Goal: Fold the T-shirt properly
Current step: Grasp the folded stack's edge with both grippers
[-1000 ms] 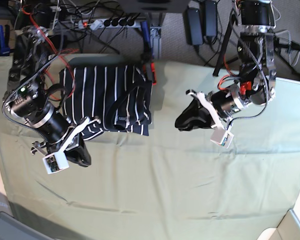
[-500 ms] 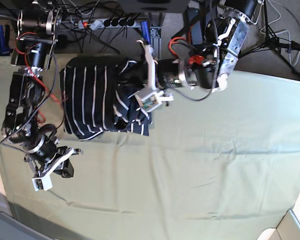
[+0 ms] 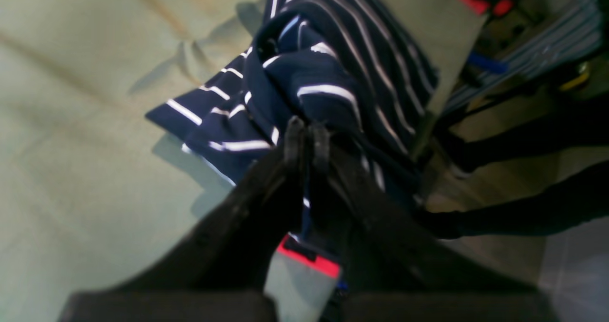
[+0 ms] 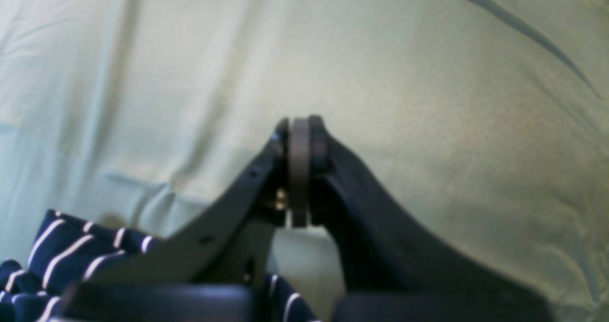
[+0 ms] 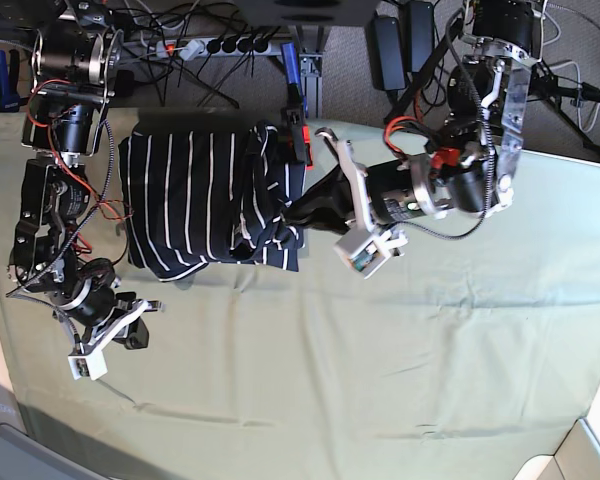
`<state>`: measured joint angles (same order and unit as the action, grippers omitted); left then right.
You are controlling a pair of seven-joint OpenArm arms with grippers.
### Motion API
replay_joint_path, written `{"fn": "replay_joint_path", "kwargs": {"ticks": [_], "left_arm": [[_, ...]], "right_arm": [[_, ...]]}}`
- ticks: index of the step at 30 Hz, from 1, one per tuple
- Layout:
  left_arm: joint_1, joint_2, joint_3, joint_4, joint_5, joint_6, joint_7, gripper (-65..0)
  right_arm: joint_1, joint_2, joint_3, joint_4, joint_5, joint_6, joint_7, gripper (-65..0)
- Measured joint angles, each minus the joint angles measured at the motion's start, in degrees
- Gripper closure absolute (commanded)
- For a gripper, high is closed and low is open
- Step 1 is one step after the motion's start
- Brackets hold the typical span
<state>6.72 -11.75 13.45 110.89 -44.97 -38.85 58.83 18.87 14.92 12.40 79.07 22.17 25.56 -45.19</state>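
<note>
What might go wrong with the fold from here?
The left pincer is shut in the air above the shirt's crumpled edge, so lowering it and pulling back could drag the loose folds out of place if cloth is caught. The fabric there is already bunched rather than flat, so pressing on may set creases in. The right pincer is shut and away from the shirt, so nothing on that side would stop it sliding over the cloth.

striped T-shirt (image 5: 185, 195), bunched on pale cloth (image 5: 380, 370), between robot arms
</note>
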Motion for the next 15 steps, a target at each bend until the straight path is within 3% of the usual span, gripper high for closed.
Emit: {"fn": "replay_joint_path", "kwargs": {"ticks": [3, 8, 15], "left_arm": [[3.0, -1.9, 0.1, 5.4, -1.0, 0.0, 0.0, -1.5], [8.3, -2.0, 5.2, 9.2, -1.1, 0.0, -0.3, -1.5], [9.8, -0.2, 20.3, 9.1, 8.8, 0.0, -5.0, -1.5]], "right_arm": [[0.0, 0.0, 0.0, 0.0, 0.2, 0.0, 0.2, 0.0], [0.0, 0.0, 0.0, 0.0, 0.1, 0.0, 0.5, 0.0], [0.0, 0.0, 0.0, 0.0, 0.1, 0.0, 1.3, 0.0]]}}
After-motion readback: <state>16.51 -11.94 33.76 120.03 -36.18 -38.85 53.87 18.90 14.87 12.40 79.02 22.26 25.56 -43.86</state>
